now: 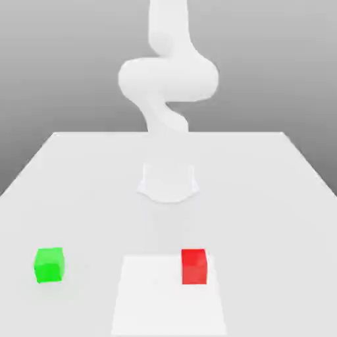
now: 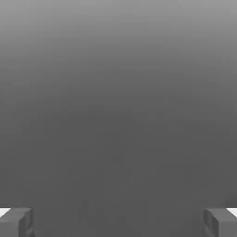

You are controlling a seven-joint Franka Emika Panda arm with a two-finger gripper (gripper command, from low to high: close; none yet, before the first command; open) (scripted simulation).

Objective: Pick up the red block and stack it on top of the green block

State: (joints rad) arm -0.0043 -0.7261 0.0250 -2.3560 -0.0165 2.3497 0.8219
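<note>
Nearest the desk's front edge sits the red block (image 1: 194,266), resting on a paler square patch (image 1: 169,296) of the desk (image 1: 263,197), at that patch's far corner on the exterior view's right. The green block (image 1: 49,264) is level with it, well apart, close to the desk's edge on the exterior view's left. Both lie flat, nothing touching them.

Farther back stands the arm (image 1: 168,79), folded high over its round base (image 1: 168,182) at mid-desk. In the hand view the pincer (image 2: 118,222) is spread wide, one fingertip (image 2: 16,222) at each side, nothing between them, only grey backdrop ahead.

So this looks like the very start: the reach for red is not yet begun. To do it well, I'd say bring the hand over the red block's centre, square the fingers to two opposite faces, then drop straight down so neither tip nudges it sideways. Close low on the sides for a firm hold.

No containers on this desk, nothing to fill or empty.
</note>
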